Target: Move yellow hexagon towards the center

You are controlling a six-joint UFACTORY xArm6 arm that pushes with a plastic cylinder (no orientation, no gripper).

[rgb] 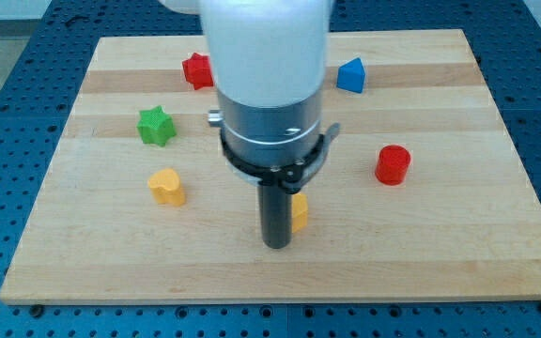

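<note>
The yellow hexagon (300, 213) lies below the board's middle, mostly hidden behind my dark rod; only its right part shows. My tip (277, 246) rests on the board just left of and slightly below the hexagon, touching or nearly touching it. The arm's white and grey body (269, 84) covers the board's middle.
On the wooden board (458, 244) there are also a yellow heart-like block (167, 187) at the left, a green star (156, 125) above it, a red star (196, 70) at the top, a blue block (349, 75) at top right and a red cylinder (393, 164) at the right.
</note>
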